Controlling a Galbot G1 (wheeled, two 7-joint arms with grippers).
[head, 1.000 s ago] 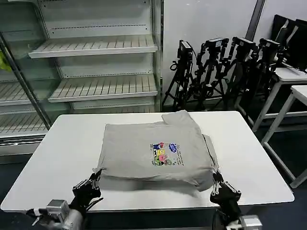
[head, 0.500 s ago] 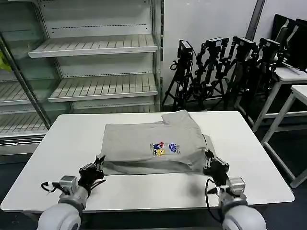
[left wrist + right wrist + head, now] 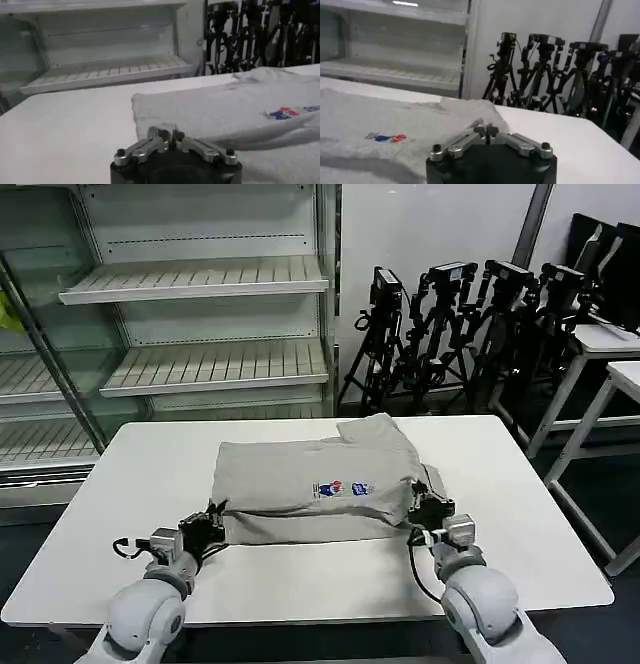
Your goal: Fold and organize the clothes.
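Note:
A light grey shirt (image 3: 310, 474) lies on the white table (image 3: 300, 574), its near part lifted and folding back over the small coloured print (image 3: 342, 488). My left gripper (image 3: 213, 517) is shut on the shirt's near left corner, low over the table. At the near right corner my right gripper (image 3: 420, 509) is shut on the hem. In the left wrist view the shirt (image 3: 235, 107) spreads beyond the left gripper (image 3: 167, 134), print (image 3: 287, 112) off to one side. In the right wrist view the right gripper (image 3: 485, 131) pinches grey shirt cloth (image 3: 395, 125).
White shelving (image 3: 200, 304) stands behind the table on the left. Several black tripods (image 3: 470, 324) crowd the back right, with other white tables (image 3: 610, 354) at the far right. Bare tabletop lies in front of the shirt and at both sides.
Both grippers have moved away from the table's near edge toward the back, carrying the shirt's near hem with them. The fold now covers more of the print.

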